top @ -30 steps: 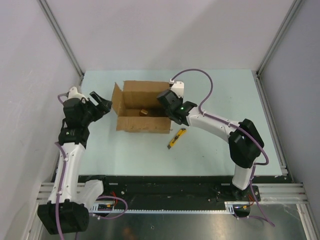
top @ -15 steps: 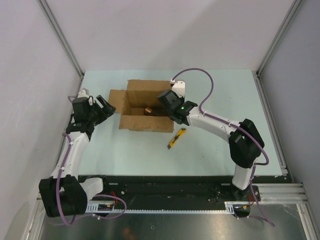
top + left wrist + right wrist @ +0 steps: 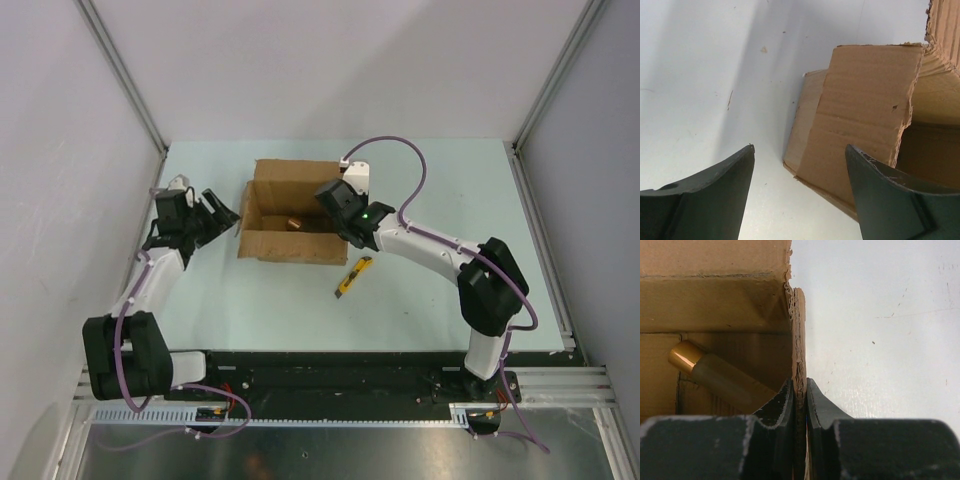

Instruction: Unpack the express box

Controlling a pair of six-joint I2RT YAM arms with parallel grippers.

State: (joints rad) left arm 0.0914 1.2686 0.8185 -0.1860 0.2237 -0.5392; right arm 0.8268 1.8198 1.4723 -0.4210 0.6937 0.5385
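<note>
The left gripper [image 3: 215, 212] is held with jaws apart, just left of the express box [image 3: 290, 240], which is placed mid-table [image 3: 450, 200]. The flaps are opened; a tan cylinder [image 3: 295, 221] is seen inside (removal is judged outstanding). The box's right wall is clamped by the right gripper [image 3: 338, 208].
</note>
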